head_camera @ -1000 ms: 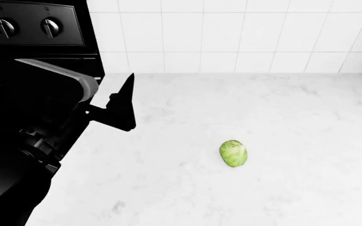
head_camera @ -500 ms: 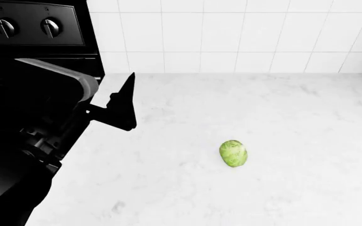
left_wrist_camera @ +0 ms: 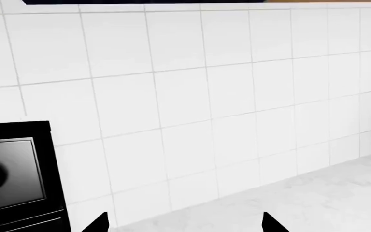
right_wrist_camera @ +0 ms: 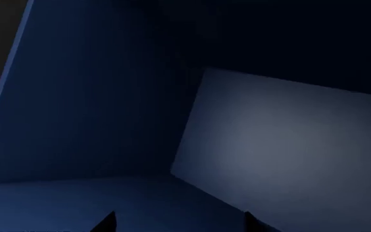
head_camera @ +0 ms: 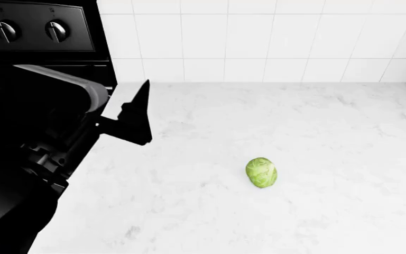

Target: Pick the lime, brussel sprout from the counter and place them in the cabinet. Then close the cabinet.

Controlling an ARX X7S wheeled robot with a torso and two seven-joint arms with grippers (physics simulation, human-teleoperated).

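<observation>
From the head camera we see the brussel sprout [head_camera: 261, 172] lying alone on the white marble counter [head_camera: 316, 127], out in the open part of the worktop and well apart from everything else, its paler, veined side turned up. Our left gripper [head_camera: 134, 117] hangs over the counter's left end, near the black stove [head_camera: 37, 32] with its two round knobs [head_camera: 8, 30], and well short of the sprout. In the left wrist camera its two dark fingertips [left_wrist_camera: 100, 223] show at the picture's edge with a wide gap between them and nothing held there, so its jaws are spread and empty; beyond them stand the white tiled wall [left_wrist_camera: 192, 96], a strip of counter, and the stove's control panel with part of one knob. Our right gripper [right_wrist_camera: 176, 223] does not show in the head camera. Its own camera looks into a dim blue cabinet [right_wrist_camera: 76, 121], with a paler panel [right_wrist_camera: 289, 150] at an angle on one side and a flat blue floor below. Its two fingertips [right_wrist_camera: 106, 222] also peek in spaced apart with nothing between them, so those jaws are released too. We cannot find the lime in any of the three views.
</observation>
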